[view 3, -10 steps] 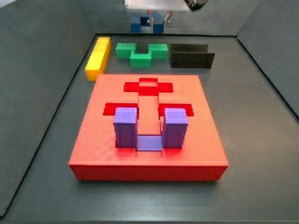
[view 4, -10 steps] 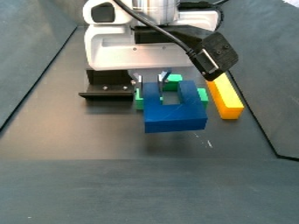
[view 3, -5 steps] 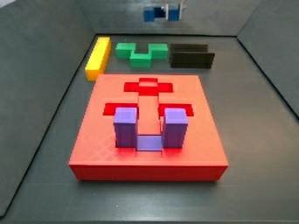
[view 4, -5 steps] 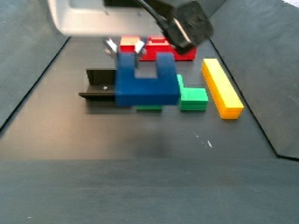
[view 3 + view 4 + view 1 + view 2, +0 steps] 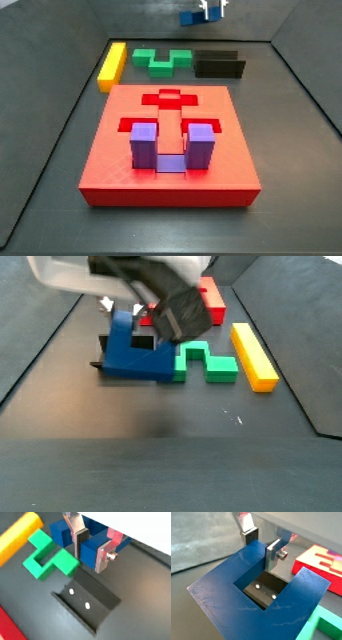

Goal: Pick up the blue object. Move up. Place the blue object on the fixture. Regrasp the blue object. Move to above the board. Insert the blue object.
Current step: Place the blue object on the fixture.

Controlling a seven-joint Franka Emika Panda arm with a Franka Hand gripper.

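Two silver fingers (image 5: pixel 271 554) of the gripper (image 5: pixel 261 543) pinch one prong of the blue object (image 5: pixel 258 599), one plate on each face, with its two prongs pointing back toward the wrist. In a side view the gripper (image 5: pixel 203 10) hangs high at the back of the scene, above the far row of pieces, and only a small patch of the blue object (image 5: pixel 191 17) shows beside it. In a side view the blue object (image 5: pixel 139 351) is lifted clear of the floor, directly over the fixture (image 5: pixel 104 360), hiding most of it. Through the gap between the prongs, the fixture (image 5: pixel 266 591) appears below, dark with two pale dots on its plate. The green notched block (image 5: pixel 48 554) lies on the floor just beside the fixture (image 5: pixel 87 603), and the yellow bar (image 5: pixel 254 356) lies beyond the green block, apart from it. The red board (image 5: pixel 170 150) sits well apart, nearer the front, with a purple U-shaped block (image 5: pixel 168 143) seated upright in one of its recesses
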